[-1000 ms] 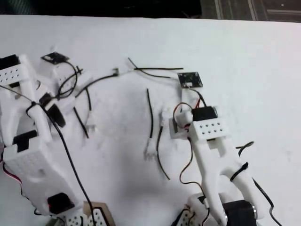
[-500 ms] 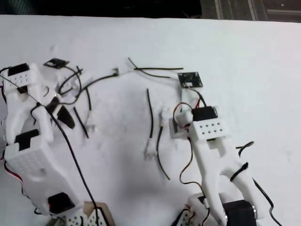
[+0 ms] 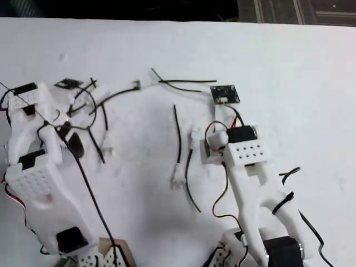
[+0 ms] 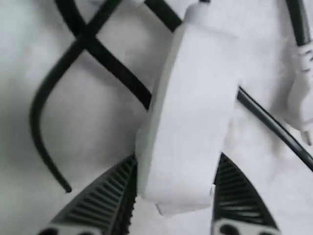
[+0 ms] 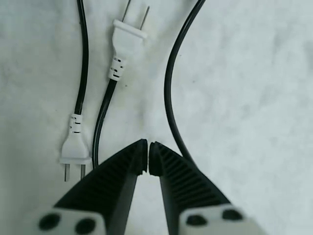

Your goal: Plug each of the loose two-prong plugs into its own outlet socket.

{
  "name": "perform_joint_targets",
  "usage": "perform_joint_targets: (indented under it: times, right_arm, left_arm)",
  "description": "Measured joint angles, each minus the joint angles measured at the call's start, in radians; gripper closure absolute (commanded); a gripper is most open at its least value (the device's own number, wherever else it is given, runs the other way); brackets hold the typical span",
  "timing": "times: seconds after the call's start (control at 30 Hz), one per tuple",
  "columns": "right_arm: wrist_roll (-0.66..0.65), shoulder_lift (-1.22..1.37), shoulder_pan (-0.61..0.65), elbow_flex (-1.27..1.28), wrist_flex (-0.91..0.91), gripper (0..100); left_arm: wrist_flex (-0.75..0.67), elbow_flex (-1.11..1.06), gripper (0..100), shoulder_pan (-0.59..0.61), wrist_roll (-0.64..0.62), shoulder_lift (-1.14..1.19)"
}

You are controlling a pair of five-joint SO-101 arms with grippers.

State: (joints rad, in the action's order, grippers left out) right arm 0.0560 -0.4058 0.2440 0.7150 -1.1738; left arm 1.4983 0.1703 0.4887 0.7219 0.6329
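Observation:
My left gripper (image 4: 173,198) is shut on a white outlet block (image 4: 188,112); its black ribbed fingers (image 4: 110,200) press both sides of the block's near end. Black cords (image 4: 93,46) cross on the table under the block, and a white plug (image 4: 301,98) lies beside it. My right gripper (image 5: 147,157) is shut on nothing, just above the table. Ahead of it lie two white two-prong plugs, one (image 5: 128,39) with prongs pointing away and one (image 5: 75,148) with prongs pointing back. In the high view these plugs lie at the table's middle (image 3: 178,175) (image 3: 194,134).
Loose black cords (image 3: 178,83) are strewn over the white table (image 3: 289,67) between the left arm (image 3: 33,178) and the right arm (image 3: 247,153). Another small white plug (image 3: 105,150) lies by the left arm. Open table stretches at the far right.
The left arm has drawn back toward the near edge and turned a little, its wrist now closer to the tangle of cords. The right arm has kept still.

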Motion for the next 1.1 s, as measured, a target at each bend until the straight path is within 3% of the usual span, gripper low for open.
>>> perform_joint_targets:
  times: [0.3,0.67,0.87,1.1]
  right_arm:
    - [0.000,0.000,0.000,0.000,0.000,98.1]
    - [0.000,0.000,0.000,0.000,0.000,98.1]
    - [0.000,0.000,-0.006,0.000,0.000,98.1]
    - [0.000,0.000,-0.068,0.000,0.000,98.1]
  left_arm:
    - [0.049,0.002,95,-0.002,0.031,-0.043]
    - [0.106,-0.002,94,0.069,0.031,-0.525]
    - [0.130,-0.002,94,0.074,0.014,-0.647]
    - [0.245,-0.002,95,-0.025,-0.015,-0.655]
